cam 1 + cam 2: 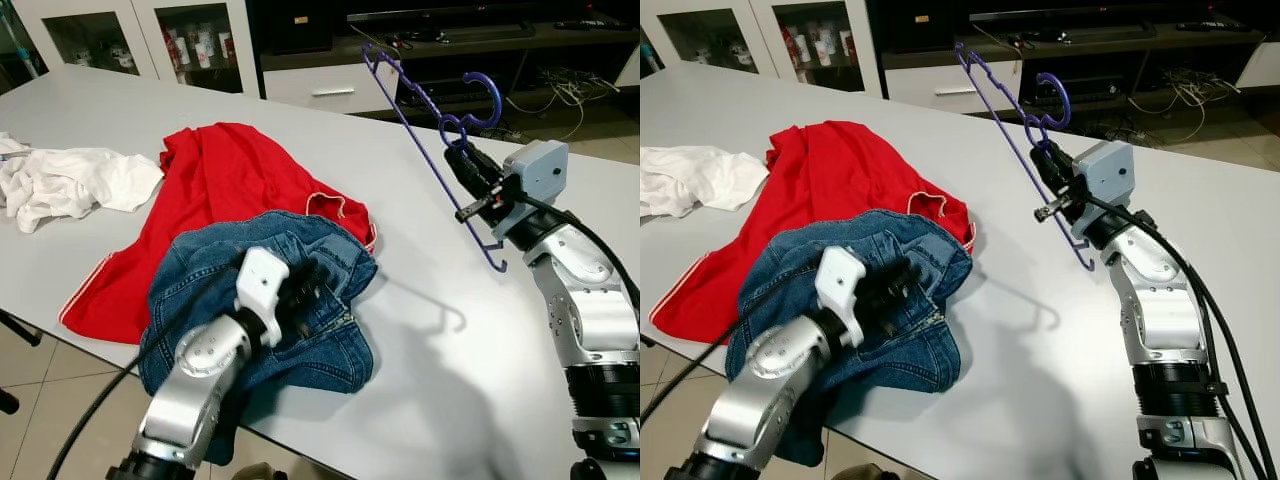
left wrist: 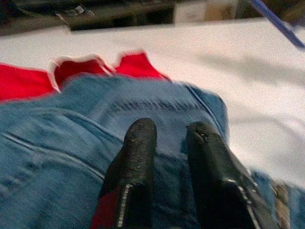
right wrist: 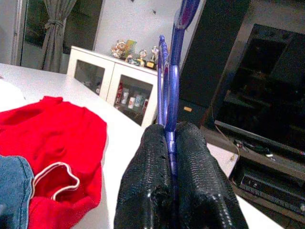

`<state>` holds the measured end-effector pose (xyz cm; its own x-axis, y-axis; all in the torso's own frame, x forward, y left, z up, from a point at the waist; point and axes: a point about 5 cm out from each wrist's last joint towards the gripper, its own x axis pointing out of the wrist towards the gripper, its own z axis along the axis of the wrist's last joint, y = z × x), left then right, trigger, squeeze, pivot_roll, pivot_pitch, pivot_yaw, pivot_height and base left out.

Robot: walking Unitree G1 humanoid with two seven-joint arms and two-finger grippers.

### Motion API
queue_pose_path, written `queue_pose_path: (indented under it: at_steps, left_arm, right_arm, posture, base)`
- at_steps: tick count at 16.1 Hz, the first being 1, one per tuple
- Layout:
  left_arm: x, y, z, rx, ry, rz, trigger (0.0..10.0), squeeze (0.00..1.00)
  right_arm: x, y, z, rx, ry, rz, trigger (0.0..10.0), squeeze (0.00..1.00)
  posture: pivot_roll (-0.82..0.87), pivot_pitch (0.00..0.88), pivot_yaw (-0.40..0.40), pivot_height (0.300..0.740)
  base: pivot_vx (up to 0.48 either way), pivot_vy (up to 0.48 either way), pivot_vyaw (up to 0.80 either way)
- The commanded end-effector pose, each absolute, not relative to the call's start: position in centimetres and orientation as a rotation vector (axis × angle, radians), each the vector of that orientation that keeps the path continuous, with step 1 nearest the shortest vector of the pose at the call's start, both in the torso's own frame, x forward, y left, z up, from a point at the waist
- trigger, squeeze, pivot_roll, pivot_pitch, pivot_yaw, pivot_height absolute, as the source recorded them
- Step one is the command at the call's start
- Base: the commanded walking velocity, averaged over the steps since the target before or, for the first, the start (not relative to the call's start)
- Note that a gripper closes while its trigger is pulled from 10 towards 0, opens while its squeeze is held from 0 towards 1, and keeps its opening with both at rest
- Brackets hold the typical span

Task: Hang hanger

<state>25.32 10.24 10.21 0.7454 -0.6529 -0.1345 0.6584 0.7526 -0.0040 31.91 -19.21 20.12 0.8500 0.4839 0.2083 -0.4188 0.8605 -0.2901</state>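
While the right gripper was raised above the white table, its two black fingers were pressed together on the neck of a blue hanger, clamping it just below the hook. From that grip the hook curled up and away, and the hanger's long bar ran both forward of the fingertips toward the far table edge and back down beside the wrist, its lower end clear of the tabletop. Nothing else touched the hanger.

The left gripper was held above a crumpled pair of blue jeans near the table's front edge. Its fingers stood slightly apart, tips in the air above the denim with no fold caught between them. A red shirt lay under and beyond the jeans, its white-trimmed edge showing just past the fingertips. White cloth was bunched well off to that gripper's left. Glass-fronted white cabinets and a dark shelf unit stood beyond the table.
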Motion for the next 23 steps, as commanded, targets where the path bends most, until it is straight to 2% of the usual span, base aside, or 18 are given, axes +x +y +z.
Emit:
queue_pose_path:
  at_steps: [1,2,5,7,13,15,16,17,19,23]
  left_arm:
    - [24.7,10.2,9.9,0.081,0.174,-0.759,10.0,0.00]
    - [24.5,10.3,9.6,0.105,0.196,-0.760,10.0,0.00]
    - [25.4,12.6,6.8,0.219,0.391,-0.550,10.0,0.00]
    - [25.9,14.0,6.6,0.270,0.418,-0.472,10.0,0.00]
    - [27.8,18.6,8.2,0.417,0.358,-0.301,10.0,0.00]
    - [28.7,17.6,11.0,0.300,0.174,-0.276,10.0,0.00]
    - [28.7,16.9,11.5,0.261,0.133,-0.289,10.0,0.79]
    - [28.6,16.1,11.8,0.223,0.100,-0.307,10.0,1.00]
    - [28.4,14.7,12.2,0.166,0.046,-0.311,10.0,1.00]
    - [28.9,14.2,11.7,0.078,0.029,-0.189,10.0,1.00]
  right_arm:
    - [32.0,-19.2,20.4,-0.245,-0.294,0.474,10.0,0.00]
    - [32.0,-19.1,20.4,-0.245,-0.294,0.474,10.0,0.00]
    - [32.1,-18.7,20.2,-0.237,-0.297,0.478,10.0,0.00]
    - [32.1,-18.6,20.2,-0.236,-0.299,0.480,10.0,0.00]
    - [32.1,-17.8,20.0,-0.219,-0.300,0.491,10.0,0.00]
    - [32.2,-17.7,19.9,-0.214,-0.300,0.490,10.0,0.00]
    - [32.2,-17.7,19.9,-0.213,-0.300,0.488,10.0,0.00]
    - [32.2,-17.7,19.9,-0.212,-0.301,0.486,10.0,0.00]
    - [32.3,-17.7,19.9,-0.210,-0.303,0.482,10.0,0.00]
    - [32.4,-17.5,19.9,-0.206,-0.302,0.484,10.0,0.00]
  posture:
    - [-0.04,0.000,0.051,0.740]
    - [-0.04,0.000,0.051,0.740]
    - [-0.04,0.000,0.051,0.740]
    - [-0.04,0.000,0.049,0.740]
    - [-0.03,0.000,0.045,0.740]
    - [-0.03,0.000,0.045,0.740]
    - [-0.03,0.000,0.045,0.740]
    - [-0.03,0.000,0.046,0.740]
    - [-0.03,0.000,0.047,0.740]
    - [-0.03,0.000,0.045,0.740]
  base:
    - [0.000,0.000,0.00]
    - [0.000,0.000,0.00]
    - [0.000,0.000,0.00]
    - [0.000,0.000,0.00]
    - [0.000,0.000,0.00]
    - [0.000,0.000,0.00]
    - [0.000,0.000,0.00]
    - [0.000,0.000,0.00]
    - [0.000,0.000,0.00]
    - [0.000,0.000,0.00]
